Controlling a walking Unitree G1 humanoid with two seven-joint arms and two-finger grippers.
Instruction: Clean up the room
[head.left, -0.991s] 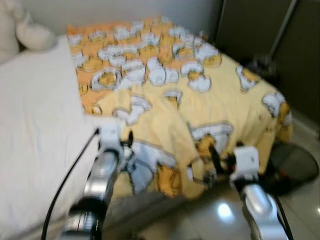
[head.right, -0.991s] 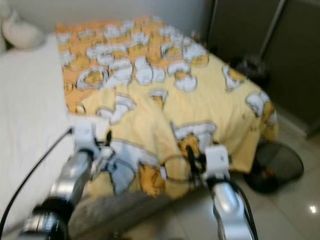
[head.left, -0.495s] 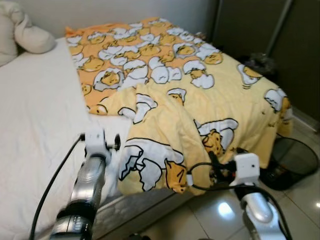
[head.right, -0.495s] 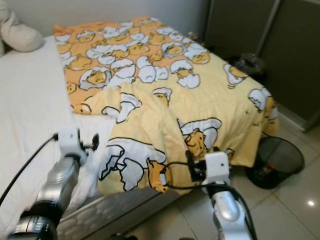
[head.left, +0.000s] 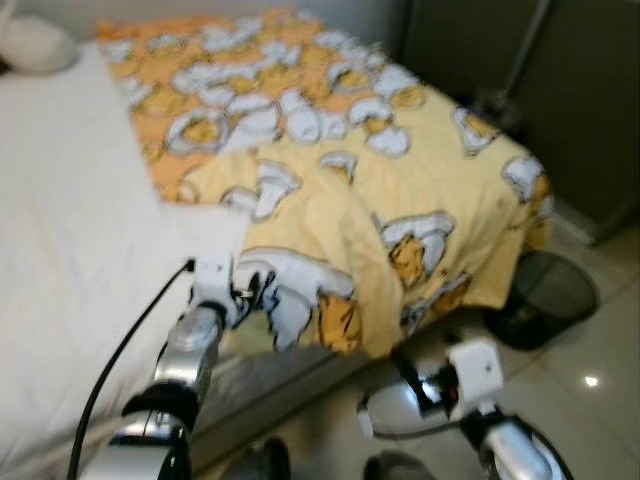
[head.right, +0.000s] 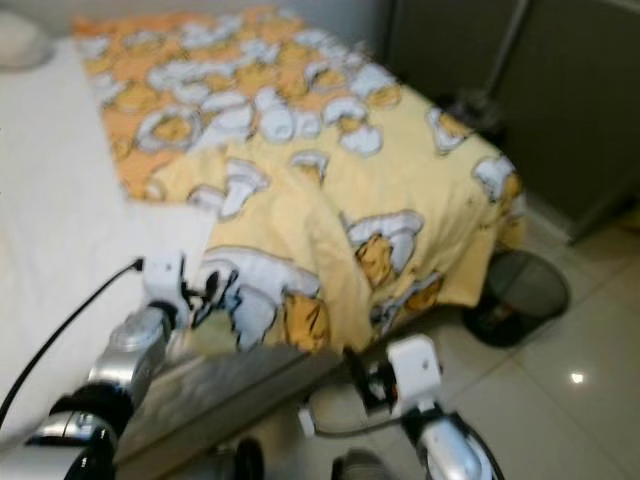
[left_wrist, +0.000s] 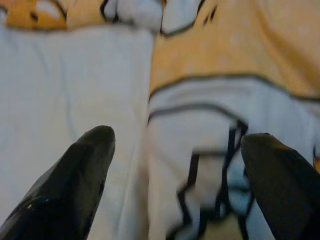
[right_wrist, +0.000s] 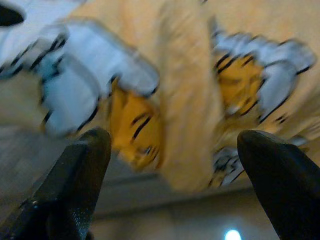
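At the near edge of the bed (head.left: 70, 250), the blanket (head.left: 400, 180) lies crumpled, yellow with an egg cartoon print, its near hem bunched and hanging over the mattress side toward the floor (head.left: 590, 350); the left end effector (left_wrist: 175, 165) sits just at that hem where it meets the white sheet, fingers (left_wrist: 75, 175) spread wide with nothing between them; the right end effector (right_wrist: 170, 165) hangs lower, off the bed's side and below the drooping fold, also spread and empty; a dark bin (head.left: 545, 300) stands on the floor beside the bed corner.

The step in hand looks like taking hold of the hem to straighten the blanket; to do it well, each end effector should close on a single thick fold near the hem rather than on the sheet beneath, and the two grips should sit well apart along the edge so the cloth pulls flat instead of twisting; the right one needs to rise to reach the fold.

Against half a second ago the view has shifted and blurred, so the camera has moved; the right arm now sits lower and nearer the floor, clear of the cloth it was close against; the left remains at the hem.
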